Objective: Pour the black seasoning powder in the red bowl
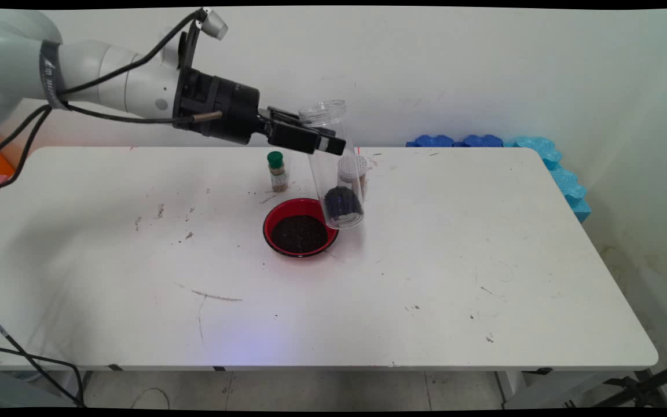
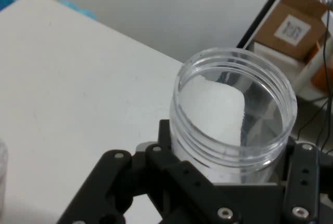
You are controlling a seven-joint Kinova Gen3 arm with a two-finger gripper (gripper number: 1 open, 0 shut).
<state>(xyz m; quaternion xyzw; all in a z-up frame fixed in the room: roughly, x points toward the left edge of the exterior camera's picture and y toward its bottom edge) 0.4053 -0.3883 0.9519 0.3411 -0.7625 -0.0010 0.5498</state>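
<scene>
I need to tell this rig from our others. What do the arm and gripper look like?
The arm is white with rounded links and a dark lettered band. Black cables hang from it. A black cylindrical wrist carries the black two-finger gripper, whose linkage shows silver screws.

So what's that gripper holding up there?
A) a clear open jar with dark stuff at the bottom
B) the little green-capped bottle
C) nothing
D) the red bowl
A: the gripper is shut on the clear jar, open-mouthed with dark grains at its bottom; the green-capped bottle and red bowl sit on the table.
</scene>
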